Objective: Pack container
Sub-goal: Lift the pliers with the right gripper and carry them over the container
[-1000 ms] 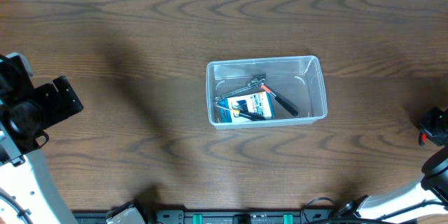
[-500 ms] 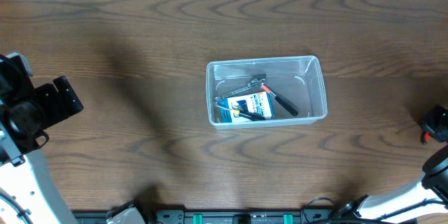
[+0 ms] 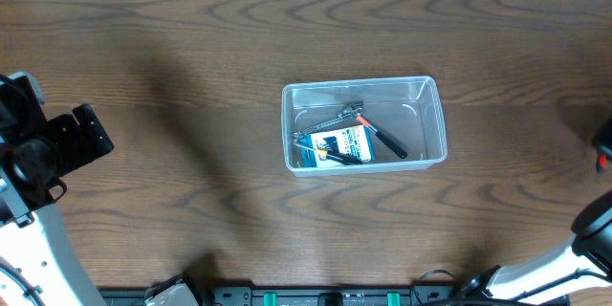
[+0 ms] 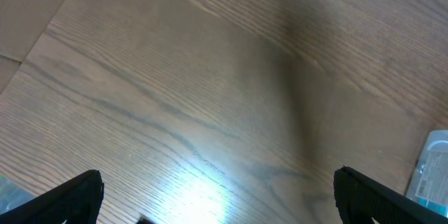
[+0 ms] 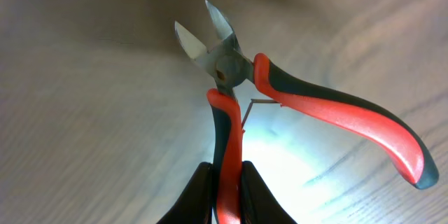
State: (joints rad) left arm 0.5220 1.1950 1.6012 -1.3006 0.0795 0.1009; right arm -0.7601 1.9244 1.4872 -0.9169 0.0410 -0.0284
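Container (image 3: 422,115) lies well apart from both jaws: left jaws spread, right jaws clenching cutters (image 5: 294,98).

Left gripper (image 4: 220,194) gapes wide; right gripper (image 5: 225,182) — probably far out to the right — pinches 1 handle of the cutters (image 5: 225,66).

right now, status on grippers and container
Left gripper open, empty. Right gripper shut on cutters, far right of container. Container mid-table, tools and box inside. Nothing in the way.

right gripper (image 3: 605,146) drifted rightward — upward too, nearly off-frame
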